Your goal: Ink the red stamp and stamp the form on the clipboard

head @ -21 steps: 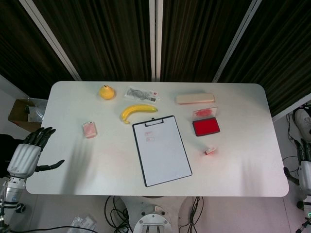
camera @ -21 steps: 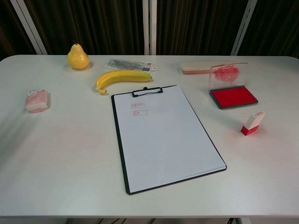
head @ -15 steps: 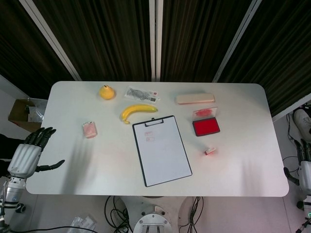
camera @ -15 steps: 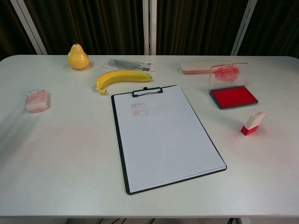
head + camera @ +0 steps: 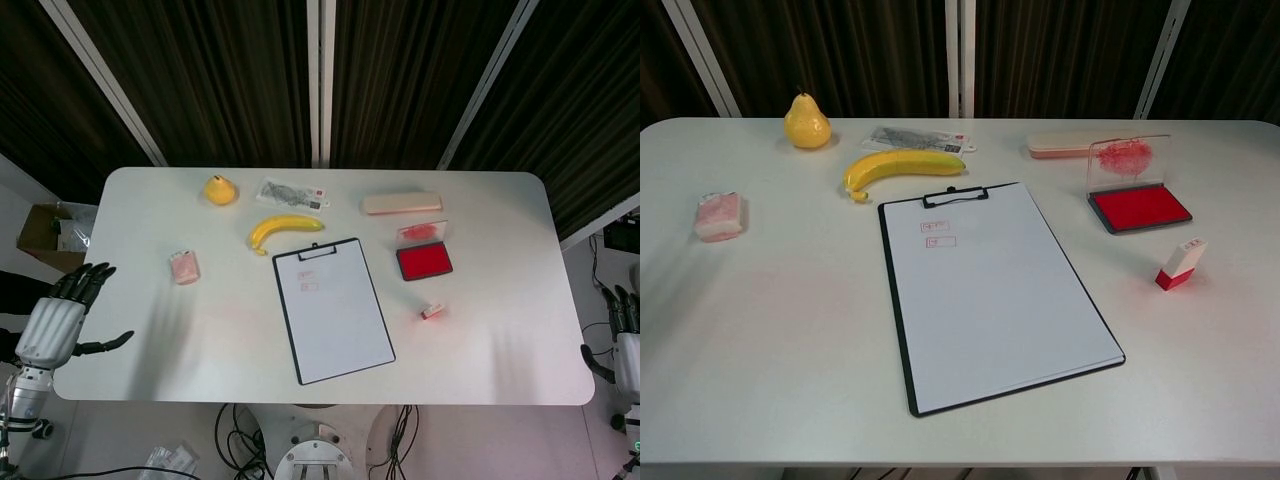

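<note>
matt white table; paper form; glossy clear ink pad lid; smooth-skinned banana.

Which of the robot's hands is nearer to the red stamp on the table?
Right. The right hand hangs off the table's right edge, nearer the red stamp; the left hand is beyond the opposite edge.

The left hand is at the lower left of the head view. Its fingers are spread apart and it holds nothing. The right hand is at the lower right edge, fingers pointing up, partly cut off. The chest view shows neither hand.
</note>
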`<action>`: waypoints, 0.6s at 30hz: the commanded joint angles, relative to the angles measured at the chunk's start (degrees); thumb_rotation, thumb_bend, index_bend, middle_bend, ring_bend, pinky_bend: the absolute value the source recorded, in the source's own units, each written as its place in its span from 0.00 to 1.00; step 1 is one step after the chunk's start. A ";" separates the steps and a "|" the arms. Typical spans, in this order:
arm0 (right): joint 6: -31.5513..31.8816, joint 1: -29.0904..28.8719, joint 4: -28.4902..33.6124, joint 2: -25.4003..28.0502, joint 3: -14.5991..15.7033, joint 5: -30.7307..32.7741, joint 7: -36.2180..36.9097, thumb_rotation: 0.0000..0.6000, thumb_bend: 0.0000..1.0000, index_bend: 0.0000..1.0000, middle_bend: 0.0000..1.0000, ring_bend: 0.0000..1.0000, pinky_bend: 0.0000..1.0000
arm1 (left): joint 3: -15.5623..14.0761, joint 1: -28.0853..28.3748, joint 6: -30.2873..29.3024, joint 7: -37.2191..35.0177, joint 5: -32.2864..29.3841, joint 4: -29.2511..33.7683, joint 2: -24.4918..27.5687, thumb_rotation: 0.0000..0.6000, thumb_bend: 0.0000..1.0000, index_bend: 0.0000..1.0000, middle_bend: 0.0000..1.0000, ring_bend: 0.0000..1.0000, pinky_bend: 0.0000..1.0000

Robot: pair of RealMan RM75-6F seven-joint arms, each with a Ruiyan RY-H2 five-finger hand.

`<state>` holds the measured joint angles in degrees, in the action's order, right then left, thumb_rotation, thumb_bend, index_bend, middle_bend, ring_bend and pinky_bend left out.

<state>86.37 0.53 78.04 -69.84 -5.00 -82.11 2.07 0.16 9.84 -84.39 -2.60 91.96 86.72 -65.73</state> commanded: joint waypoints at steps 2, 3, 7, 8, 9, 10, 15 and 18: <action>-0.03 -0.40 -0.51 -0.21 0.44 -1.11 -0.31 1.00 0.19 0.00 0.00 0.00 0.00 | -0.01 0.04 0.28 -0.21 -0.20 -0.05 0.05 0.41 0.11 0.11 0.09 0.09 0.18; -0.05 -0.48 -0.52 -0.21 0.51 -1.28 -0.57 1.00 0.19 0.00 0.00 0.00 0.00 | 0.01 0.06 0.33 -0.30 -0.24 -0.11 0.04 0.41 0.11 0.11 0.09 0.09 0.18; -0.67 -1.51 -0.58 0.18 0.83 -2.60 -2.76 1.00 0.19 0.00 0.00 0.00 0.00 | -0.03 0.09 0.49 -0.89 -0.29 -0.93 -0.60 0.41 0.11 0.11 0.09 0.09 0.19; -1.14 -1.97 -0.58 0.48 0.93 -2.99 -3.53 1.00 0.19 0.00 0.00 0.00 0.00 | -0.12 0.10 0.58 -1.04 -0.23 -1.11 -0.76 0.41 0.11 0.11 0.09 0.09 0.18; -1.86 -2.55 -0.44 0.94 1.10 -3.46 -4.45 1.00 0.19 0.00 0.00 0.00 0.00 | -0.24 0.13 0.71 -1.12 -0.13 -1.28 -0.85 0.41 0.11 0.11 0.09 0.09 0.18; -3.23 -3.54 0.09 1.82 1.42 -4.22 -5.74 1.00 0.19 0.00 0.00 0.00 0.00 | -0.37 0.22 0.92 -1.12 0.02 -1.46 -0.87 0.41 0.11 0.11 0.09 0.09 0.18; -10.38 -9.27 3.00 4.87 2.34 -7.96 -11.33 1.00 0.18 0.00 0.00 0.00 0.00 | -0.22 0.25 0.52 -1.46 0.22 -1.54 -0.96 0.41 0.11 0.11 0.09 0.09 0.18; -14.91 -12.95 4.27 4.39 2.14 -8.85 -14.77 1.00 0.18 0.00 0.00 0.00 0.00 | -0.38 0.23 0.61 -1.35 0.33 -1.55 -1.17 0.41 0.11 0.11 0.09 0.09 0.19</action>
<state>74.80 -9.41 80.82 -65.83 -3.02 -89.53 -9.80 -0.21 10.08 -83.78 -3.94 92.30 85.19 -66.89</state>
